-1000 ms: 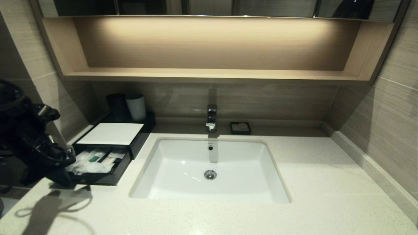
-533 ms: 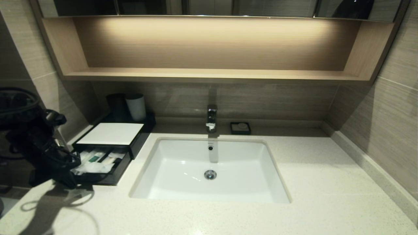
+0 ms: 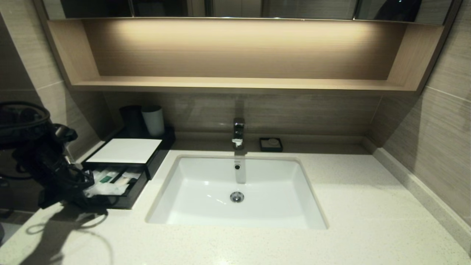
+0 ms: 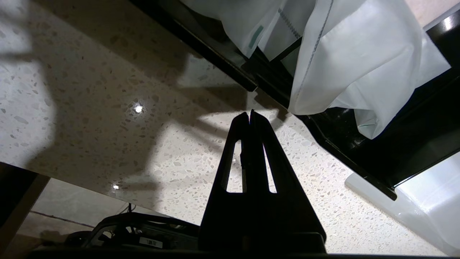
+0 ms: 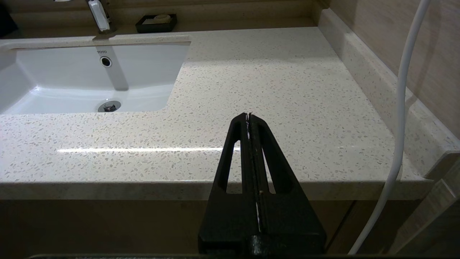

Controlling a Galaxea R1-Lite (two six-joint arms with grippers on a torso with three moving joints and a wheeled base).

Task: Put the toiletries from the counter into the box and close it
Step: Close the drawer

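The black box with a white top panel stands at the counter's back left. Its front drawer is pulled out. The clear toiletry sachets, one with a green-tipped item, lie inside it. They also show in the left wrist view, bulging over the drawer's front rim. My left gripper is shut and empty, low over the counter just in front of the drawer; its tips are near the rim. My right gripper is shut and empty over the counter's front right.
A white sunken basin with a chrome tap fills the counter's middle. A black cup and a white cup stand behind the box. A small black dish sits right of the tap. A white cable hangs near the right wall.
My left arm has moved right and forward, bringing the shut gripper closer to the front of the open drawer. The drawer and the sachets have not moved.
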